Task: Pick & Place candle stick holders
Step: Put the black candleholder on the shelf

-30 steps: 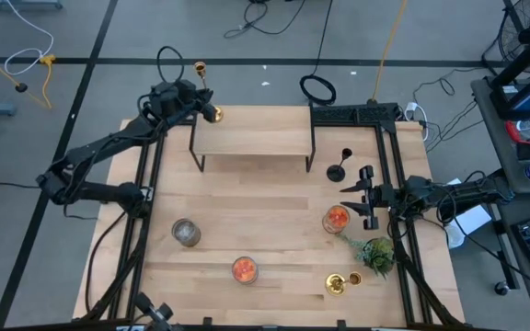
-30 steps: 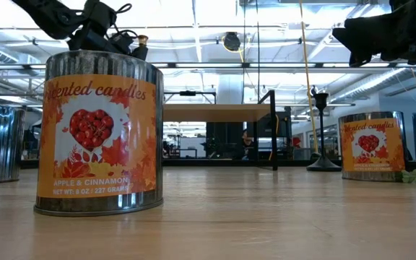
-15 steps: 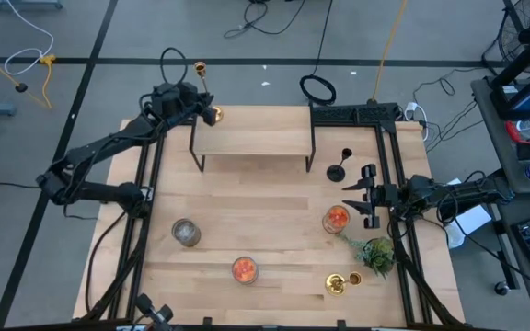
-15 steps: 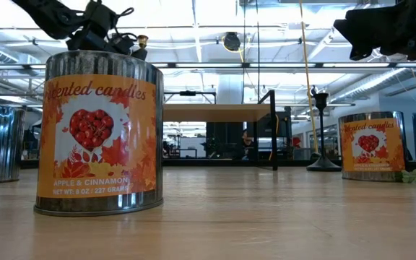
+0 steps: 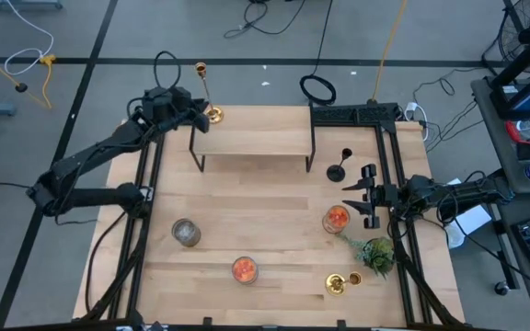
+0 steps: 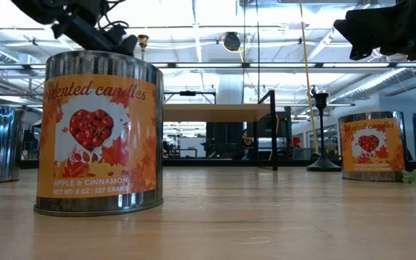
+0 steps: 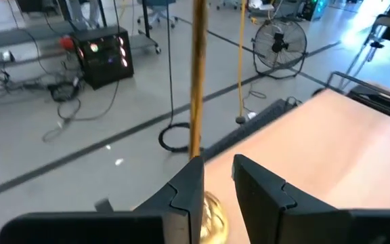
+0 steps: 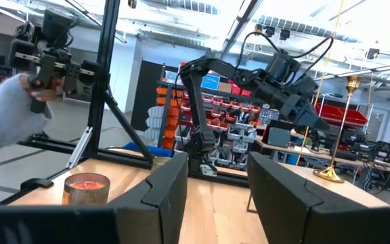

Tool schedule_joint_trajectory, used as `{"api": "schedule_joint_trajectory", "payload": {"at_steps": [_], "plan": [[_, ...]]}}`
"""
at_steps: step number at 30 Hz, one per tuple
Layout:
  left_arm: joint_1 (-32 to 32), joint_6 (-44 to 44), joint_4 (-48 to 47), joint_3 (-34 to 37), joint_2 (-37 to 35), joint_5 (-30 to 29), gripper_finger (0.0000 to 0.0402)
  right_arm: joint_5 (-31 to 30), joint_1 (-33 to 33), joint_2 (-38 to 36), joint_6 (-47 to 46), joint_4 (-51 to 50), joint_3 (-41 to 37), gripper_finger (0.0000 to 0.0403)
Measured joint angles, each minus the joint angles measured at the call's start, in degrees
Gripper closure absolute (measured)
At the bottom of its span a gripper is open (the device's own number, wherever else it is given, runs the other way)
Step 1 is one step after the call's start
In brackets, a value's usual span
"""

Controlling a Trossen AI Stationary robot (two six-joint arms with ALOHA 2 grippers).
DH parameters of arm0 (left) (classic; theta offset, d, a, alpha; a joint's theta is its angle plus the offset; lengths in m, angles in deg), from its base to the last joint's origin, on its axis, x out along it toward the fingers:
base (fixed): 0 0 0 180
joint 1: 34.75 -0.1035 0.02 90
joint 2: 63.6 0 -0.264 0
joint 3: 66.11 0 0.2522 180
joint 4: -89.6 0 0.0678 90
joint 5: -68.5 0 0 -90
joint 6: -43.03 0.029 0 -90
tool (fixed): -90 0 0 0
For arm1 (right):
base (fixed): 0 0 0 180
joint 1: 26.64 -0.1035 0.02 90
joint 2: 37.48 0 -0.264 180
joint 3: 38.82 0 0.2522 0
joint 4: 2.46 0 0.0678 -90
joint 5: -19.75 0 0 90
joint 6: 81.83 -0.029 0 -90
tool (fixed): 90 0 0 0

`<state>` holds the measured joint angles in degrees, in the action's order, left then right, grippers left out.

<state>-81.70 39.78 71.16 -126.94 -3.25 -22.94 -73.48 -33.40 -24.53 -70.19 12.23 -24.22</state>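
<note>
A tall gold candle stick holder (image 5: 208,97) stands upright on its round base on the wooden shelf's far left corner. It also shows in the left wrist view (image 7: 196,81). My left gripper (image 5: 194,114) is open and empty just to its left, and the stick stands beyond the fingertips (image 7: 215,169). A short black holder (image 5: 339,169) stands on its base right of the wooden shelf. A second gold holder (image 5: 338,284) sits near the front right beside the green sprig (image 5: 375,252). My right gripper (image 5: 368,196) is open and empty, hovering near the right edge.
A wooden shelf on black legs (image 5: 251,141) stands at the far middle. Three candle tins stand on the table: a grey one (image 5: 186,232) and two orange ones (image 5: 245,269), (image 5: 336,219). A person's sleeve (image 8: 5,115) shows beyond the table in the right wrist view.
My left gripper has moved slightly toward the table's front, still close to the gold holder. The holder stays upright on the shelf's far left corner.
</note>
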Motion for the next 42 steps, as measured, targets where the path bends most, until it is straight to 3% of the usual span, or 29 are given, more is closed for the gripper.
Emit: {"api": "schedule_joint_trajectory", "payload": {"at_steps": [3, 9, 15, 22, 25, 31, 42], "plan": [[1.0, -0.3, -4.7, 0.0, -2.6, 0.1, 0.0316, -2.4, 0.0, 0.0, 0.0, 0.0, 0.0, 0.0250], [4.1, -4.2, -14.3, 0.0, -7.6, 2.5, 0.0316, -17.1, 0.0, 0.0, -1.3, -2.9, 0.4, 0.0250], [9.2, -4.6, -19.8, 0.0, -10.9, 10.8, 0.0316, -24.1, 2.2, 1.3, -11.5, -20.6, 5.5, 0.0250], [15.3, -4.2, -20.1, 0.0, -11.2, 11.6, 0.0316, -23.8, 5.2, 4.6, -15.5, -24.8, 8.9, 0.0250], [16.9, -3.1, -20.0, 0.0, -11.1, 11.5, 0.0316, -27.8, 6.3, 5.4, -17.2, -25.2, 8.9, 0.0250], [18.7, -3.0, -19.9, 0.0, -11.1, 11.3, 0.0316, -29.8, 9.5, 6.6, -24.9, -32.9, 8.8, 0.0250], [20.2, -2.9, -19.1, 0.0, -11.1, 11.3, 0.0316, -33.8, 20.2, 9.9, -28.3, -33.0, 7.3, 0.0250]]}}
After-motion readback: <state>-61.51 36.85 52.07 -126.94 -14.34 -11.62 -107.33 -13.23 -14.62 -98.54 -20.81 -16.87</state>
